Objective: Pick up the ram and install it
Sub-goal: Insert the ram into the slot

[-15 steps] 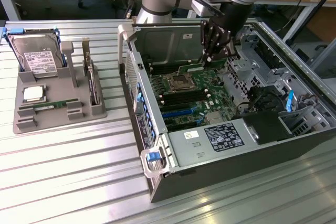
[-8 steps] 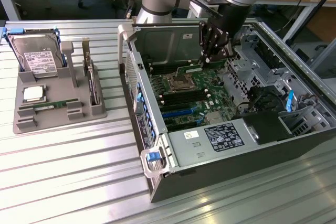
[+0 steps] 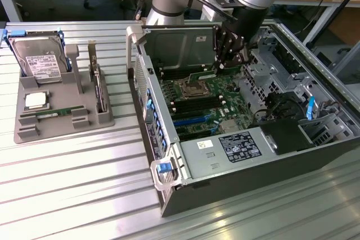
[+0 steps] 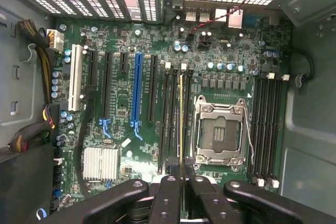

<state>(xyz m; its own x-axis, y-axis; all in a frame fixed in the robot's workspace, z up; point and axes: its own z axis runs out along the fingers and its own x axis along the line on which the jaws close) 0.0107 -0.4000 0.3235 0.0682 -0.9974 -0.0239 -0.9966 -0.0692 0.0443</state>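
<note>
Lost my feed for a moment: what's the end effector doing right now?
End effector: shut on the ram, held edge-on over the memory slots beside the processor socket.

No legible text anywhere. White label w/ dark print on hard drive (image 3: 41,63) in grey tray (image 3: 62,125), too small to read. Black sticker (image 3: 238,146) and small white sticker (image 3: 205,144) on power supply cover (image 3: 222,155) in pc case (image 3: 169,195): print visible, not readable; same for motherboard (image 4: 131,77) markings.
</note>
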